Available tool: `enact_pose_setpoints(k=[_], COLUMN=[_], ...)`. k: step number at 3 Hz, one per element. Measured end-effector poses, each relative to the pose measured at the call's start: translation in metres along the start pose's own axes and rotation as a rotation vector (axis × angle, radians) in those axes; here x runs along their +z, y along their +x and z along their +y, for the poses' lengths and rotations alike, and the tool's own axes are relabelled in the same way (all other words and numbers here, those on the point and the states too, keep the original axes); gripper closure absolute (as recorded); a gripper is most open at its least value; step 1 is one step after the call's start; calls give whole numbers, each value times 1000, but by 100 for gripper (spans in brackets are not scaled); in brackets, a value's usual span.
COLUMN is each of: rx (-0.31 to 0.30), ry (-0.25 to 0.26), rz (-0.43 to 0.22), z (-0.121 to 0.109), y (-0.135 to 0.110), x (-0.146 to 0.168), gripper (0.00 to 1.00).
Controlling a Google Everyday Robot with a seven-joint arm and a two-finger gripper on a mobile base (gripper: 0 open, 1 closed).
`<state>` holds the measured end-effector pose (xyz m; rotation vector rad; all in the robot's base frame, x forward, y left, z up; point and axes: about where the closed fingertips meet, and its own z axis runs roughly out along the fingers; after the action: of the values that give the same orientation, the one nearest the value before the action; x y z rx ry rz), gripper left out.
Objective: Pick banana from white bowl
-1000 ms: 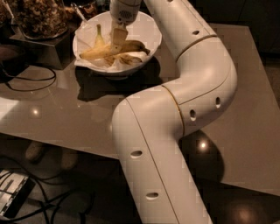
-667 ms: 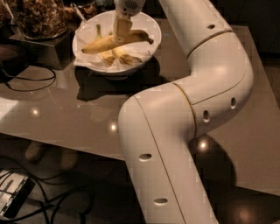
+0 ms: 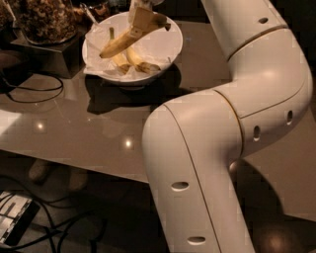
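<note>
Glossy tabletop (image 3: pixel 98 128) bearing a granola jar (image 3: pixel 44 20) on a dark block (image 3: pixel 47 53) far left, black cable (image 3: pixel 30 93) looped beside. Underneath, cords (image 3: pixel 54 228), flat device (image 3: pixel 15 223). Hand (image 3: pixel 140 11) at top edge, clamped on banana (image 3: pixel 118 44).

Office-style snack corner: glossy table (image 3: pixel 98 128), jar (image 3: pixel 42 20) of dry snacks, floor cables (image 3: pixel 54 227); gripper (image 3: pixel 140 6) at top edge holding banana (image 3: pixel 123 42) over white bowl (image 3: pixel 165 62).

The glossy table (image 3: pixel 74 128) carries the white bowl (image 3: pixel 169 49), a dark stand (image 3: pixel 44 55) with a jar (image 3: pixel 42 20), and a looped cable (image 3: pixel 62 90). Above the bowl, the claw (image 3: pixel 140 11) grips the banana (image 3: pixel 122 42).
</note>
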<state>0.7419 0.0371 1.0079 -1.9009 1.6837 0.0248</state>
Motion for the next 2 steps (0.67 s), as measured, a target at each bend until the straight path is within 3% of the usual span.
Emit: enact_pose_setpoints(k=[2], rx=[-48], ry=[-21], rz=[-64], z=[6], y=[-25], x=[-1], gripper=[100])
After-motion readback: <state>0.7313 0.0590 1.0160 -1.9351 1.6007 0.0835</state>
